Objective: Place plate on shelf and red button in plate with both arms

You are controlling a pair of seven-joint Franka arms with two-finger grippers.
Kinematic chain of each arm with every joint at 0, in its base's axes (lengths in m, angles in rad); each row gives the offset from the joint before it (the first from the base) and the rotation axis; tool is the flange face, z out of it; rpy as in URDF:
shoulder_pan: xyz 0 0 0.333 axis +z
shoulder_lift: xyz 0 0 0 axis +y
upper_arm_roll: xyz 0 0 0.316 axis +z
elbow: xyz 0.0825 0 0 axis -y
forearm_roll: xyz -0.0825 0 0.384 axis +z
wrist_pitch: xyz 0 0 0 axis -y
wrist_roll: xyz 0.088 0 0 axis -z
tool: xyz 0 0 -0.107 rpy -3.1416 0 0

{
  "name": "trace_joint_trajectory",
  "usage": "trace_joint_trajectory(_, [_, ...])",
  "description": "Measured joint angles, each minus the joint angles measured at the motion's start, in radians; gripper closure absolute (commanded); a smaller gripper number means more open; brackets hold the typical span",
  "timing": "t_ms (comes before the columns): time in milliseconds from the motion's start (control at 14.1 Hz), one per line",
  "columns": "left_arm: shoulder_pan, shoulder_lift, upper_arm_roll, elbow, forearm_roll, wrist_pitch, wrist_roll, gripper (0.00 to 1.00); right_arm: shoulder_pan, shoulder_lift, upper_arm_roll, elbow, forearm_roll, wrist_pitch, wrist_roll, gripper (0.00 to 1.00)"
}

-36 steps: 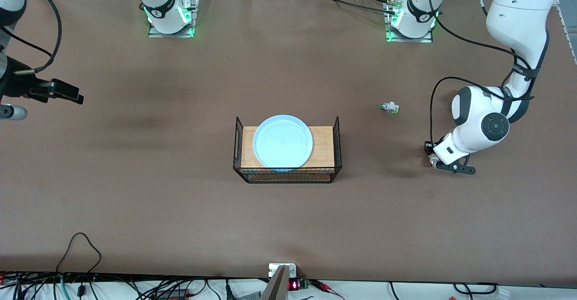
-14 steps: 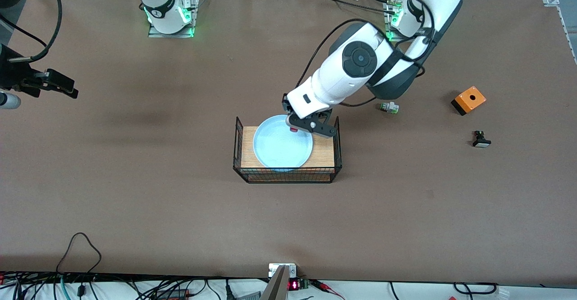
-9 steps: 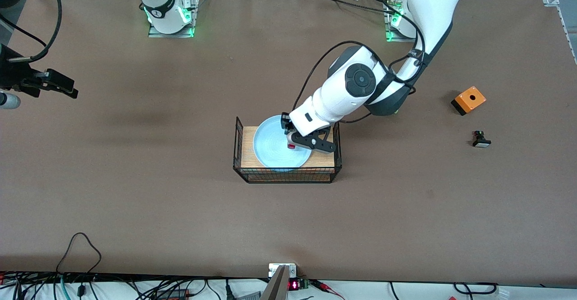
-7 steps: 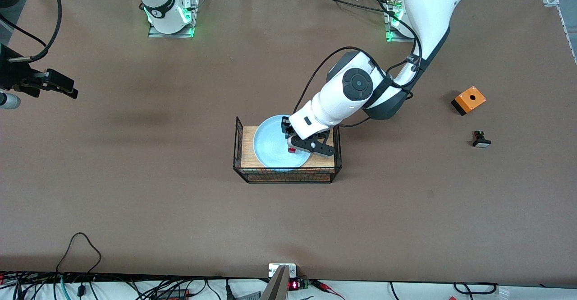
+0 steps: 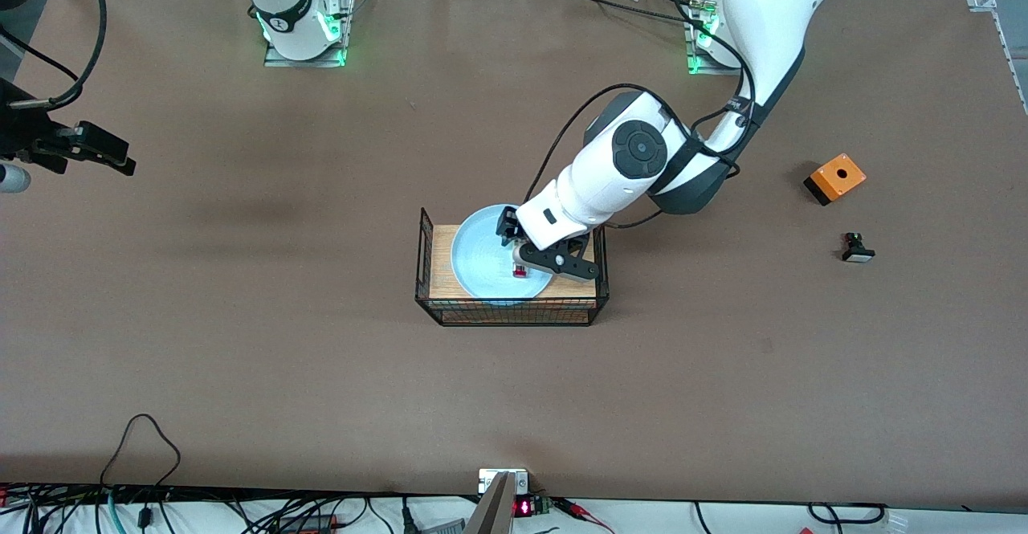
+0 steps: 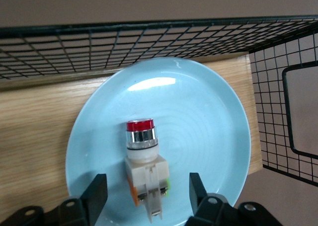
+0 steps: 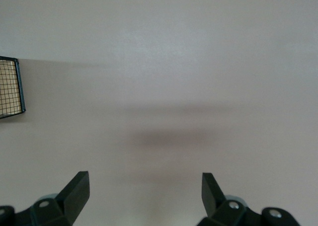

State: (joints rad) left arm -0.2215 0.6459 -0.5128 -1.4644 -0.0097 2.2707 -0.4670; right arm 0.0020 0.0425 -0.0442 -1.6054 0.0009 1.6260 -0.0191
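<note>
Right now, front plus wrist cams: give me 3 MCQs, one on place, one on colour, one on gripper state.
1. Where does the red button lie?
A. on the plate
B. on bare table beside the orange box
C. on the wooden tray floor

2. What colour is the box toward the left arm's end of the table?
A. green
B. orange
C. blue

3. How is the left gripper?
A. shut on the button
B. open, fingers either side of the button
C. out of view

Key: 1 A, the left wrist view shows the button lying on the pale blue plate. 2 B, orange with a black hole. 3 B, gaps show between both fingers and the button's body. The right gripper waits open over bare table.
</note>
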Motion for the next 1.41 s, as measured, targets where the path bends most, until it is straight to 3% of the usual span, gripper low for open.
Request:
trace_joint_trajectory(212, [0.012, -0.096, 0.000, 0.033, 0.000, -0.241, -0.066, 0.00, 0.002, 0.003, 0.002, 0.001, 0.000, 0.000, 0.000, 0.00])
trace_joint_trajectory(424, [0.042, -0.219, 0.010, 0.088, 0.013, -0.586, -0.105, 0.00, 0.003, 0.008, 0.002, 0.001, 0.000, 0.000, 0.000, 0.00])
trace_joint_trajectory(707, [0.145, -0.255, 0.024, 0.222, 0.159, -0.940, -0.027, 0.00, 0.002, 0.009, 0.001, 0.001, 0.000, 0.000, 0.000, 0.00])
trace_joint_trajectory(919, [0.239, -0.269, 0.039, 0.239, 0.190, -0.975, 0.170, 0.00, 0.003, 0.009, 0.002, 0.001, 0.000, 0.000, 0.000, 0.00])
trace_joint_trajectory(1061, [0.257, -0.295, 0.131, 0.219, 0.173, -0.948, 0.312, 0.00, 0.003, 0.008, 0.003, 0.002, 0.000, 0.000, 0.000, 0.00])
trace_joint_trajectory(1273, [0.230, -0.418, 0.348, 0.026, 0.032, -0.764, 0.489, 0.00, 0.003, 0.008, 0.003, 0.002, 0.000, 0.000, 0.000, 0.00])
trace_joint_trajectory(1414, [0.218, -0.521, 0.424, -0.141, 0.005, -0.647, 0.526, 0.00, 0.003, 0.008, 0.003, 0.003, 0.000, 0.000, 0.000, 0.00])
